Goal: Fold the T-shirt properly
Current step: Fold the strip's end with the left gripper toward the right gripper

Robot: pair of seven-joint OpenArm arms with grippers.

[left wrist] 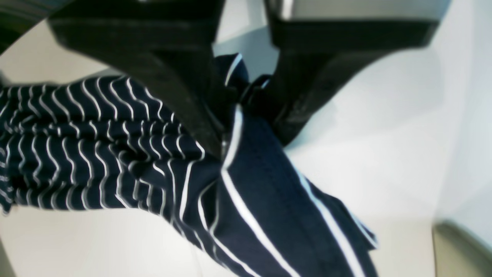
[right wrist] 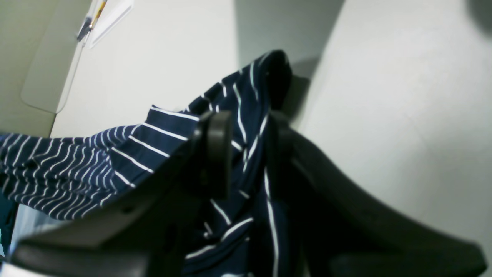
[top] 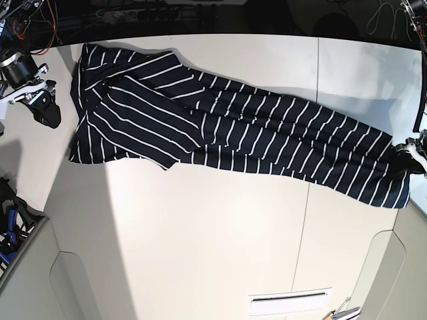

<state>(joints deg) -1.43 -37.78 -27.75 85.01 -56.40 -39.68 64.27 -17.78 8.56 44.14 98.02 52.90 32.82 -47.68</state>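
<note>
The T-shirt [top: 220, 127], dark navy with thin white stripes, lies stretched out across the white table [top: 200, 227] from the far left to the right edge. My left gripper [top: 408, 159] is at its right end, shut on a bunched corner of fabric [left wrist: 246, 161], as the left wrist view [left wrist: 238, 100] shows close up. My right gripper [top: 48, 112] sits just left of the shirt's left edge. In the right wrist view its fingers [right wrist: 219, 154] stand apart, with the T-shirt [right wrist: 77, 169] lying beyond them [right wrist: 248, 150].
Cables and dark equipment [top: 133, 13] run along the table's far edge. A white slotted plate [top: 290, 305] lies near the front, with pens [top: 340, 310] beside it. Blue items [top: 10, 230] sit off the table's front-left corner.
</note>
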